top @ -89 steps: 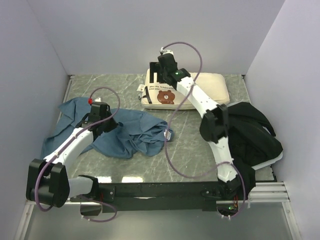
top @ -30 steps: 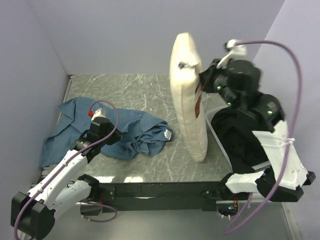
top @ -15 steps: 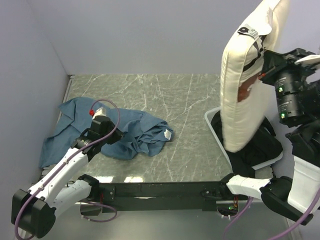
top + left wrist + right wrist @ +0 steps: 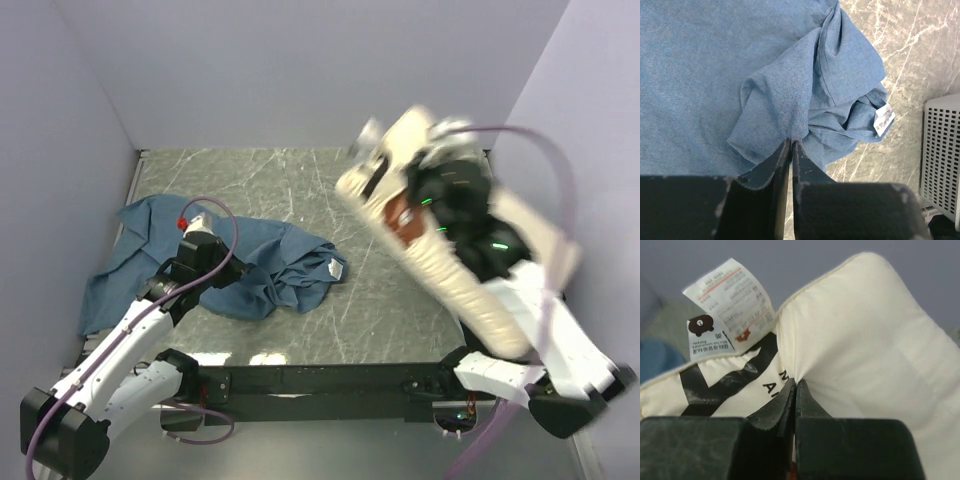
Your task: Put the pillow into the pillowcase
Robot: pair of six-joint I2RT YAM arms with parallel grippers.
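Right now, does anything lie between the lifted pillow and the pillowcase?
Nothing visible does. The right gripper holds the pillow above the right side of the table. Only bare surface separates it from the crumpled pillowcase, which the left gripper pinches at a fold.
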